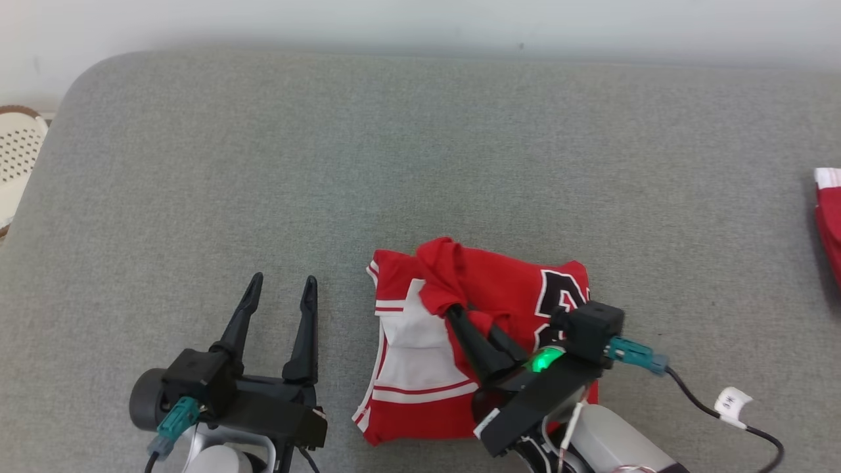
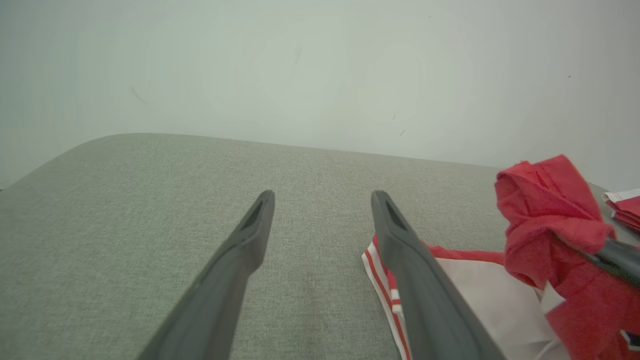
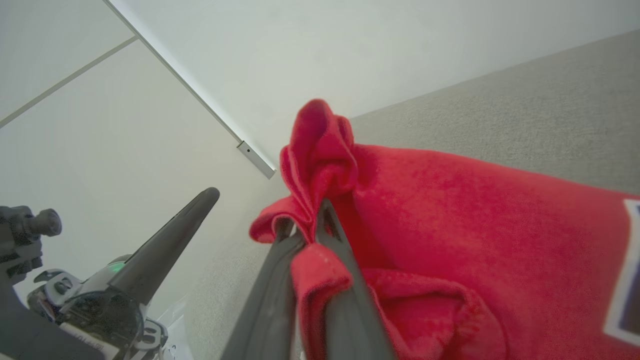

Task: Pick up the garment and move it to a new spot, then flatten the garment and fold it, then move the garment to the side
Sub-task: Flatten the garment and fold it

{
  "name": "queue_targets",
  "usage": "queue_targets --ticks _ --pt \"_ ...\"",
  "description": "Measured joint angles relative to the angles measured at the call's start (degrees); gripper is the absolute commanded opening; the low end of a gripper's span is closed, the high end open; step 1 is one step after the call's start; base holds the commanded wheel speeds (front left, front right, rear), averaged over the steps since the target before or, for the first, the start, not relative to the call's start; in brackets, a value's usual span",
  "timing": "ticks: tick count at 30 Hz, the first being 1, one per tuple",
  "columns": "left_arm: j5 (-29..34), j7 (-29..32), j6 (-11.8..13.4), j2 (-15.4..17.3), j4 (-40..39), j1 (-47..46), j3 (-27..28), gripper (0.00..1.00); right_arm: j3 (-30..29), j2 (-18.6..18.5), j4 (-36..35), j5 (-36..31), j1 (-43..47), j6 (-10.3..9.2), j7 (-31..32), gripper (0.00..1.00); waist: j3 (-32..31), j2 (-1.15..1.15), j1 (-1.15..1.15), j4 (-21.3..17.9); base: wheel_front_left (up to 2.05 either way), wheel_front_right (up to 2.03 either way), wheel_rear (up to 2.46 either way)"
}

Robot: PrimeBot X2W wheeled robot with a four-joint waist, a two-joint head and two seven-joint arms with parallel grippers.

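A red and white garment (image 1: 460, 341) with a black number lies partly folded on the grey couch surface (image 1: 420, 164), near its front edge. My right gripper (image 1: 456, 309) is shut on a fold of the garment's red cloth and holds that fold raised above the rest; the right wrist view shows the pinched cloth (image 3: 320, 165) between the shut fingers (image 3: 272, 295). The left gripper (image 1: 281, 289) is open above the grey surface just left of the garment, nothing between its fingers (image 2: 240, 255). From the left wrist, the raised red fold (image 2: 545, 200) appears at the right.
Another red and white cloth (image 1: 829, 217) lies at the right edge of the couch. A white perforated basket (image 1: 16, 157) stands off the couch at the far left. A cable with a white tag (image 1: 732, 401) trails from my right arm. A pale wall runs behind.
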Motion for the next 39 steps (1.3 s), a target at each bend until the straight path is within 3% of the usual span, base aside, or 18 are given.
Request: queue_targets --ticks 9,10,11,12,24,29,35,39 --pt "0.4 0.0 -1.0 -0.9 1.0 -1.1 -1.0 1.00 7.8 0.0 6.9 5.5 -5.4 0.00 -2.9 0.00 1.0 0.00 0.00 1.8 0.00 0.00 0.00" --pt "0.5 0.0 -1.0 -1.0 1.1 -1.1 -1.0 1.00 8.3 0.1 7.8 6.1 -5.9 0.00 -3.1 0.16 1.1 0.00 0.00 1.9 0.00 0.00 0.00" --pt "0.7 0.0 -1.1 -1.0 1.3 -1.1 -1.1 1.00 8.7 0.1 8.5 6.5 -6.4 0.00 -3.3 0.47 1.2 0.00 0.00 2.0 0.00 0.00 0.00" --pt "0.8 0.0 -1.1 -1.1 1.3 -1.1 -1.2 1.00 9.0 0.0 9.0 7.3 -6.7 0.00 -3.5 1.00 1.3 0.00 0.00 2.1 0.00 0.00 0.00" --pt "1.5 0.0 -1.5 -1.3 1.4 -1.1 -0.4 1.00 19.4 0.1 8.0 13.3 -8.5 0.00 -3.9 1.00 1.6 0.00 0.00 1.0 0.00 0.00 0.00" --pt "1.7 0.0 -1.2 -1.2 1.2 -1.1 0.5 1.00 22.7 0.1 6.9 12.6 -9.1 0.00 -3.6 1.00 1.5 0.00 0.00 0.2 0.00 0.00 0.00" --pt "1.7 0.0 -0.5 -0.7 0.3 -0.9 2.4 1.00 17.2 -1.3 0.7 7.9 -8.3 0.00 -3.9 1.00 0.7 0.00 0.00 -0.7 0.00 0.00 0.00" --pt "1.7 0.0 0.0 0.1 -0.5 0.0 3.8 1.00 8.5 -4.2 -8.6 4.2 -3.6 0.00 -4.0 1.00 -0.4 0.00 0.00 -1.6 0.00 0.00 0.00"
